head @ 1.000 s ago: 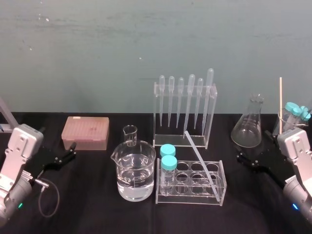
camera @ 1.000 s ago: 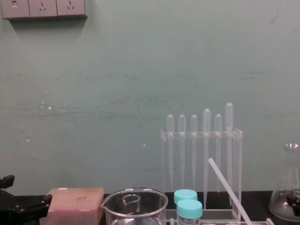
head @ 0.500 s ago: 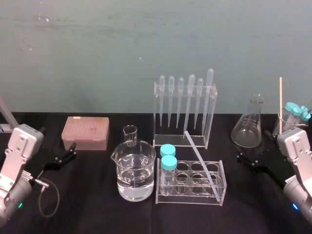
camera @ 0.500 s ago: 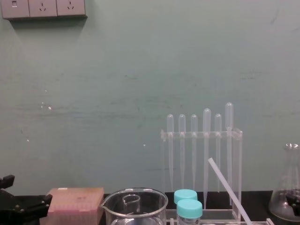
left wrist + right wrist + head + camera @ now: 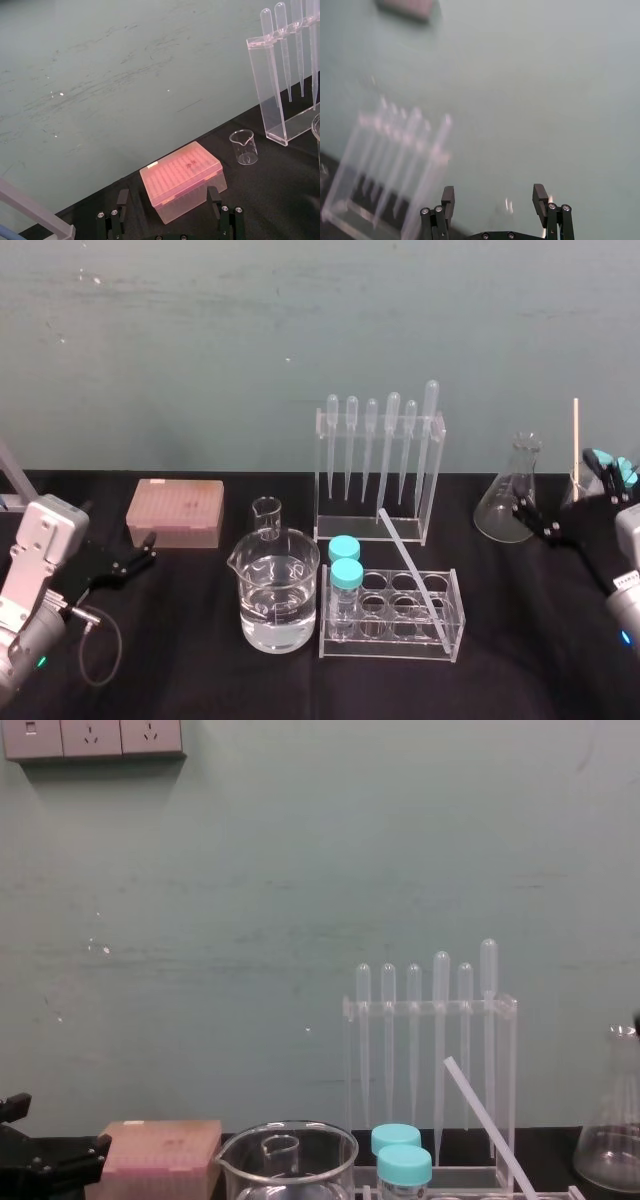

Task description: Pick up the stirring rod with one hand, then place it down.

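Black counter (image 5: 200, 680) lies across the bottom of the head view, with a green wall (image 5: 300, 320) far behind it. Nearest, at the lower left, the left tool (image 5: 170, 200) sits low by the counter. Its fingers (image 5: 122, 197) are spread wide with nothing in them, and it looks parked.

A bit farther in, at the middle, stands a clear tube rack (image 5: 390, 615). Two blue-capped tubes (image 5: 345, 565) are at its left end, and a big beaker (image 5: 275, 600) of water is just beside it. The stirring rod (image 5: 410, 565) is stuck in this rack. Its low end sits down at the right, and it leans up and to the left, so its top pokes out free. That free top looks like the easy part to grab.

At the right edge, the right tool (image 5: 493, 195) is up near the flask (image 5: 505, 500). It is spread open, empty and well apart from the rod. I think it is getting ready to reach.

Farther back are the pink box (image 5: 175, 512) and the pipette rack (image 5: 380, 475), close to the wall.
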{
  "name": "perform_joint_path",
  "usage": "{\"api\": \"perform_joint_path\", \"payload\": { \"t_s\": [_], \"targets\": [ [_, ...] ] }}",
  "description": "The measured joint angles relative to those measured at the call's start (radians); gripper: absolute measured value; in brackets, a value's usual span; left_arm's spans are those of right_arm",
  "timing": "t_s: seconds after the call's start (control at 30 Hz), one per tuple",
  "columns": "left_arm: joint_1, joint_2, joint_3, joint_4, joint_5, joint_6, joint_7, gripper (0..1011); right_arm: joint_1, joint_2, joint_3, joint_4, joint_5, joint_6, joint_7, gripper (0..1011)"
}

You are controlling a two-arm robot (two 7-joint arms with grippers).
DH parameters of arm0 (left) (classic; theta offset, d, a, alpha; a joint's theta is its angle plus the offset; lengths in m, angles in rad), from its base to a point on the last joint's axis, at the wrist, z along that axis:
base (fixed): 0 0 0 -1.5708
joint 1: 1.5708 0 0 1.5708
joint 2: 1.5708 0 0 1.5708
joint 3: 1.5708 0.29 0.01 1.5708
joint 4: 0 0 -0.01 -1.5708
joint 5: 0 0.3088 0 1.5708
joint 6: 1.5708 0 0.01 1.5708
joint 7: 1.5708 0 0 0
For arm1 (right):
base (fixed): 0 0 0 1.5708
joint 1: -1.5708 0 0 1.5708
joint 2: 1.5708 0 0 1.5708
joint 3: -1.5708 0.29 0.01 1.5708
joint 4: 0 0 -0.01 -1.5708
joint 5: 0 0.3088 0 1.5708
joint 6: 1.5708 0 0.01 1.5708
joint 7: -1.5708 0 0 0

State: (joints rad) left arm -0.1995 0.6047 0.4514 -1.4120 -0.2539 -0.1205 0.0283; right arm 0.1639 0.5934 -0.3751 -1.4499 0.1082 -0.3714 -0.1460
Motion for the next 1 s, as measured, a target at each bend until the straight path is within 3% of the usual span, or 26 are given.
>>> {"api": "perform_joint_path", "payload": {
  "t_s": [0.03, 0.1, 0.2, 0.3, 0.4, 0.47, 0.5, 0.6, 0.73, 1.0],
  "targets": [
    [0.0, 0.0, 0.0, 0.0, 0.0, 0.0, 0.0, 1000, 0.008, 0.0, -0.002, -0.007, -0.004, -0.046, 0.016, 1000],
    [0.0, 0.0, 0.0, 0.0, 0.0, 0.0, 0.0, 1000, 0.016, 0.0, -0.008, -0.012, 0.003, -0.086, 0.048, 1000],
    [0.0, 0.0, 0.0, 0.0, 0.0, 0.0, 0.0, 1000, 0.034, 0.005, -0.03, -0.022, 0.047, -0.159, 0.143, 1000],
    [0.0, 0.0, 0.0, 0.0, 0.0, 0.0, 0.0, 1000, 0.05, 0.01, -0.061, -0.028, 0.105, -0.199, 0.25, 1000],
    [0.0, 0.0, 0.0, 0.0, 0.0, 0.0, 0.0, 1000, 0.066, 0.016, -0.094, -0.031, 0.192, -0.191, 0.361, 1000],
    [0.0, 0.0, 0.0, 0.0, 0.0, 0.0, 0.0, 1000, 0.075, 0.019, -0.107, -0.031, 0.245, -0.165, 0.419, 1000],
    [0.0, 0.0, 0.0, 0.0, 0.0, 0.0, 0.0, 1000, 0.084, 0.019, -0.118, -0.03, 0.301, -0.129, 0.473, 1000],
    [0.0, 0.0, 0.0, 0.0, 0.0, 0.0, 0.0, 1000, 0.101, 0.016, -0.129, -0.018, 0.392, -0.049, 0.551, 1000],
    [0.0, 0.0, 0.0, 0.0, 0.0, 0.0, 0.0, 1000, 0.123, 0.004, -0.132, 0.009, 0.485, 0.066, 0.617, 1000],
    [0.0, 0.0, 0.0, 0.0, 0.0, 0.0, 0.0, 1000, 0.172, -0.02, -0.142, 0.073, 0.566, 0.238, 0.701, 1000]
  ]
}}
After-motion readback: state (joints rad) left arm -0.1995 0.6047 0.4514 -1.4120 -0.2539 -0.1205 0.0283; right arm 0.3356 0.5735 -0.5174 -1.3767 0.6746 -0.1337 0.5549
